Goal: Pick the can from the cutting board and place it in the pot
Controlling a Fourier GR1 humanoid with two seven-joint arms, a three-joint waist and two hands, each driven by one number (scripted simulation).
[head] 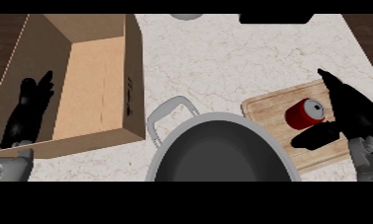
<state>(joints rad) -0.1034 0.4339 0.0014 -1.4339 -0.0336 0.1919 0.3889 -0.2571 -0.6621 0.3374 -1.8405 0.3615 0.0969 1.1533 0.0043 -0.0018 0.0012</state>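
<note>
A red can [304, 113] with a silver top stands upright on the wooden cutting board [271, 107] at the right. My right hand [348, 109] is just right of the can, fingers stretched up past it and thumb [315, 137] below it, so the can sits in the gap between thumb and fingers. The hand is open and I cannot tell whether it touches the can. The large grey pot [218, 151] with a side handle [169, 112] stands at bottom centre, left of the board. My left hand [29, 107] rests open at the left, fingers up.
An open cardboard box [94, 85] fills the left side, and my left hand shows over its left wall. A grey object [187, 16] and a black object [275, 18] sit at the counter's far edge. Marble counter [218, 60] lies between box and board.
</note>
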